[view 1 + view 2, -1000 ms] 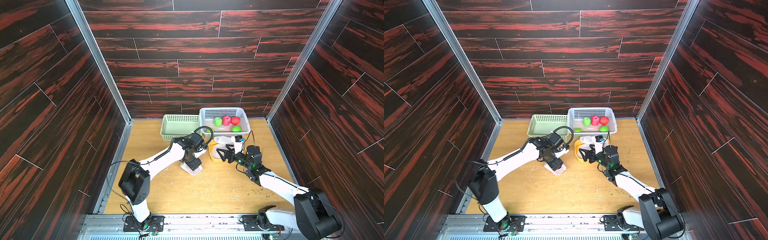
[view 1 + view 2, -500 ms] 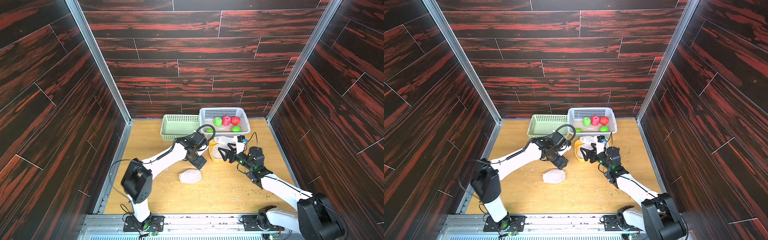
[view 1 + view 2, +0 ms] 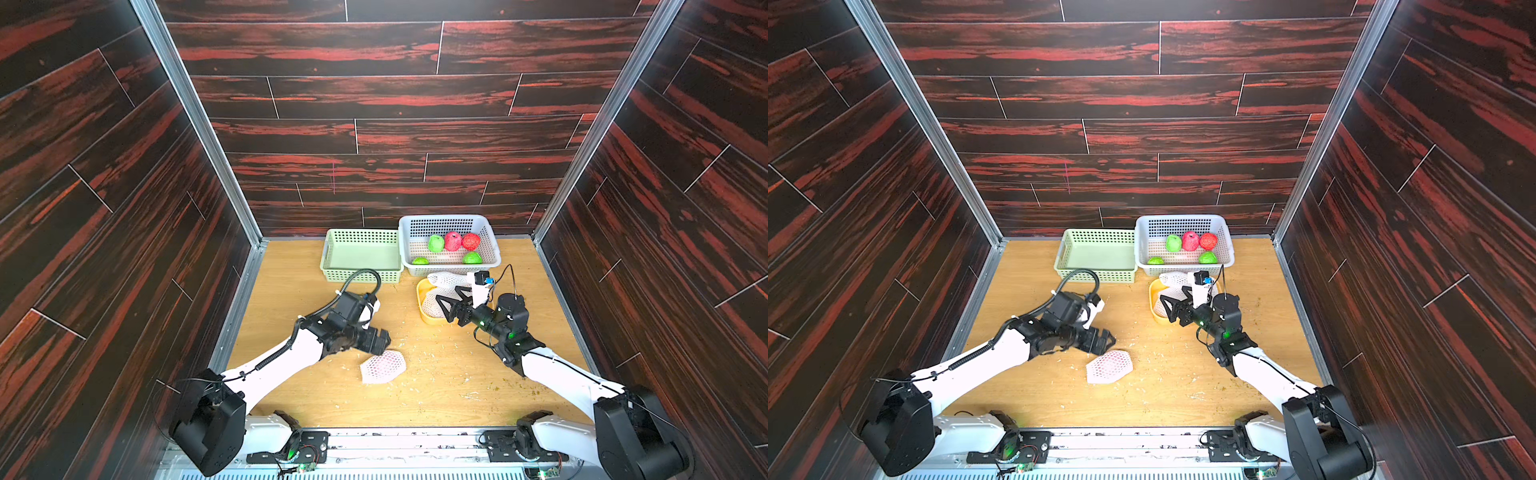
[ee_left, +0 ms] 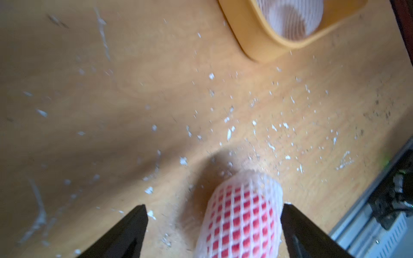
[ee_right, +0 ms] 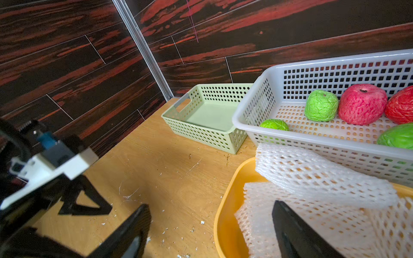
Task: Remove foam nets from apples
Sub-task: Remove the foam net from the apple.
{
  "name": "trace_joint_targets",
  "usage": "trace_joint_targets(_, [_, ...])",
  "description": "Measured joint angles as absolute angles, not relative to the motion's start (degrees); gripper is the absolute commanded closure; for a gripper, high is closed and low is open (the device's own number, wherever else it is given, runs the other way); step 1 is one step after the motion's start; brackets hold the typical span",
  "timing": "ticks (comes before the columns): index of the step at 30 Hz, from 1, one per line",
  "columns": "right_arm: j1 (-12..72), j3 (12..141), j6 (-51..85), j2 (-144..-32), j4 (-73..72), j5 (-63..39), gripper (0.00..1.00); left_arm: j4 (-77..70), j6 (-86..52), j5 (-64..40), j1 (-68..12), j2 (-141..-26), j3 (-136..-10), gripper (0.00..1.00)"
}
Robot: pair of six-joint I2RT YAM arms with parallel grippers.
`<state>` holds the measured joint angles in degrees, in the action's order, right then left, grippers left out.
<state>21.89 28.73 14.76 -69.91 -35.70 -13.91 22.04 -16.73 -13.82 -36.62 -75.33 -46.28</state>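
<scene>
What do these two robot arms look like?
Both are white tubes joined by chunky black joints: left arm, right arm. The left gripper and right gripper are black, with pointed triangular fingers. A ribbed black cable loops over the left wrist; a green light glows on the right.
</scene>
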Motion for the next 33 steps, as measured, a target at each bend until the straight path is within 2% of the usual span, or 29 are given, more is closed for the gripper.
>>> trace_joint_targets(4, [21.89, 28.73, 14.79, -70.19, -36.05, -13.96, 0.11, 19.99, -19.27, -14.13, -40.21, -73.3, -41.5, 0.01])
trace_joint_targets(11, [21.89, 28.73, 14.81, -70.19, -36.1, -14.35, 0.11, 11.97, -23.73, -14.61, -40.1, -66.81, -32.03, 0.01])
trace_joint_targets(21, [21.89, 28.73, 14.83, -70.67, -36.1, -14.59, 0.11, 3.62, -26.57, -18.04, -41.74, -62.89, -25.41, 0.01])
trace_joint_targets(33, [21.89, 28.75, 15.0, -71.16, -36.07, -14.98, 0.11, -0.97, -29.06, -19.29, -42.44, -60.9, -19.05, 0.11])
